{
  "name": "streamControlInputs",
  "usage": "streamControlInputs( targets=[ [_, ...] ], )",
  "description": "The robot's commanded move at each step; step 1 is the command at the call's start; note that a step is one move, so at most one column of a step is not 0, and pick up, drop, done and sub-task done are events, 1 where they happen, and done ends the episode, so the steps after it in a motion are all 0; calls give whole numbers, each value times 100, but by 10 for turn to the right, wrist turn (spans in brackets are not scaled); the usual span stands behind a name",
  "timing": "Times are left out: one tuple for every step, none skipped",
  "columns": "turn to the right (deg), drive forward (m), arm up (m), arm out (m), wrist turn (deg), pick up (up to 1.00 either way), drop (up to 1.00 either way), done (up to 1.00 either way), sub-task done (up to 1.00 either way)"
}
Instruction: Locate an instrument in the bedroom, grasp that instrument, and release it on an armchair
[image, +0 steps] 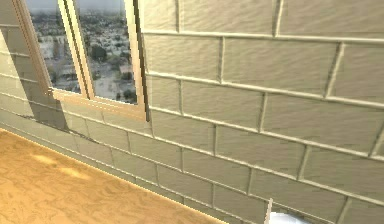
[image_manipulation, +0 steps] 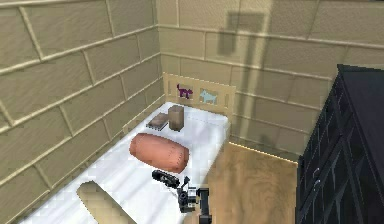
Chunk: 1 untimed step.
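A bed with a white sheet (image_manipulation: 205, 140) runs up the arm side view toward a light headboard (image_manipulation: 197, 94) bearing a purple and a teal picture. On it lie a salmon bolster pillow (image_manipulation: 160, 152), a small brown box-like thing (image_manipulation: 177, 117) and a flat dark thing (image_manipulation: 157, 123). A tan elongated thing (image_manipulation: 105, 204) lies at the bed's near end; I cannot tell what it is. The arm (image_manipulation: 204, 208) rises from the bottom edge, and my gripper (image_manipulation: 160, 178) is over the sheet just below the pillow. I cannot tell whether it holds anything.
A tall dark shelf unit (image_manipulation: 340, 150) stands at the arm side view's right, with wooden floor (image_manipulation: 255, 185) between it and the bed. The forward view faces a close block wall (image: 260, 100), with a window (image: 85, 50) at its left and a white corner (image: 280, 217) at the bottom.
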Motion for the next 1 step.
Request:
streamControlInputs(
  targets=[
    [0,0,50,0,0,0,0,0,0]
  ],
)
